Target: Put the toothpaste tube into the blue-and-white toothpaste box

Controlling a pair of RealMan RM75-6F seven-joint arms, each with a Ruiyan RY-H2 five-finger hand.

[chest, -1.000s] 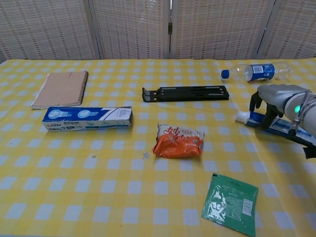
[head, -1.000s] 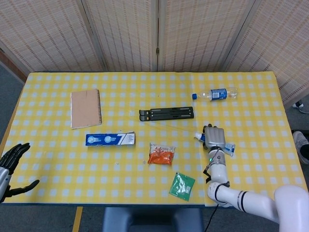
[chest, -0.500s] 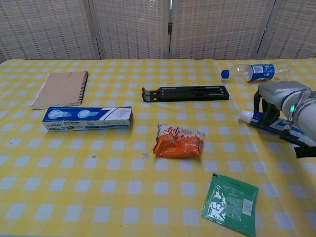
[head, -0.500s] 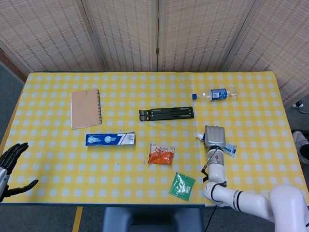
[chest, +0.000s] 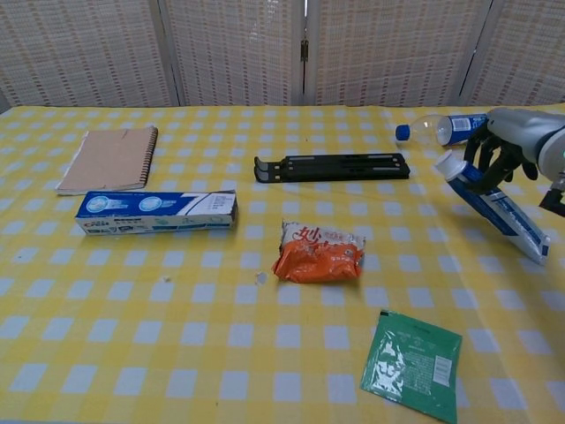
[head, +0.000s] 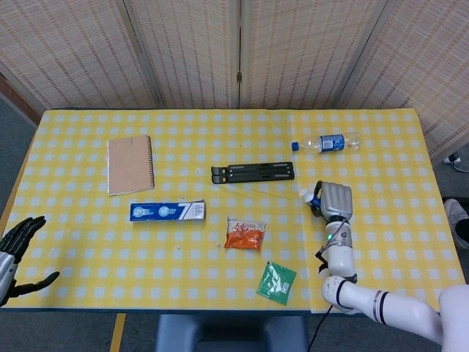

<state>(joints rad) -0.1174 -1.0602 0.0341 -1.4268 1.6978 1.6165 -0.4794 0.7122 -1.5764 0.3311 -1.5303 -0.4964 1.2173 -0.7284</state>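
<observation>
Toothpaste tube (chest: 490, 206) is up off the table right now, pinched near its white cap end by the right hand (chest: 510, 141), whose dark fingers (chest: 488, 159) are curled around it. The tube hangs tilted, cap end high and pointing toward the black stand (chest: 332, 167), tail end drooping down and away to the right below the hand. So basically the tube runs from under the fingers out past the wrist side, and most of its length is free of the hand. From the head view you mostly just see the back of the right hand (head: 335, 200) with only the cap end of the tube (head: 311, 196) poking out toward the stand, the rest is hidden under it. Using the stand as the landmark: the held tube sits off its right end and a bit toward the robot, the water bottle (chest: 452, 127) lies beyond that, just behind the hand. The box (chest: 156, 211) lies flat on the other side, off the stand's left end and nearer the robot, well apart from the tube. A notebook (chest: 110, 159) is further left of the stand, an orange snack pack (chest: 320, 250) is straight in front of it, and a green packet (chest: 411, 363) is closer still to the robot. Left hand (head: 18, 252) hovers way off by the table's left near corner, fingers spread, holding nothing.
</observation>
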